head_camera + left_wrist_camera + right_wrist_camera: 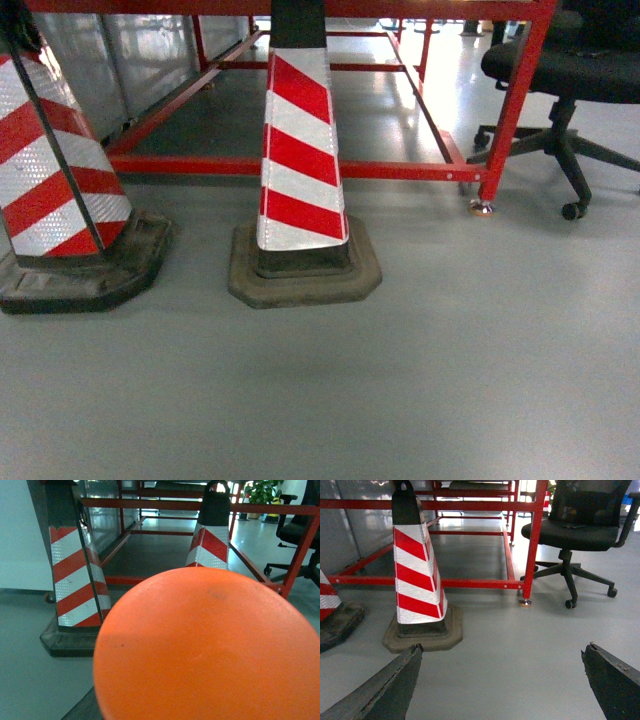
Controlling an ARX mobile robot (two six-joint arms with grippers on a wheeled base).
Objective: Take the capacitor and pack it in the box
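No box to see in any view, but the capacitor is in the left claw. Cannot tell where the box lies, so cannot tell how far from either claw. The box must be somewhere outside these pictures.

The right claw (503,650) on show, low in the right wrist view. Wide apart, with its two dark fingers (390,685) at the bottom corners and nothing but bare grey floor (420,390) between them. Holding nothing. Just a dark bit of the left claw to see, holding the capacitor: a big orange round thing (210,645) right up close, filling most of the left wrist view.

Ahead, a red and white striped cone (300,150) standing on the floor. Another cone (60,190) off to the left. Behind both, a red metal frame (300,168), low along the floor. To the right, a black office chair (570,60) on wheels.

Looks like the middle: capacitor already picked, box still to find. Next move, most likely: drive or turn, steer round the cones, and find the box first. Then reach.
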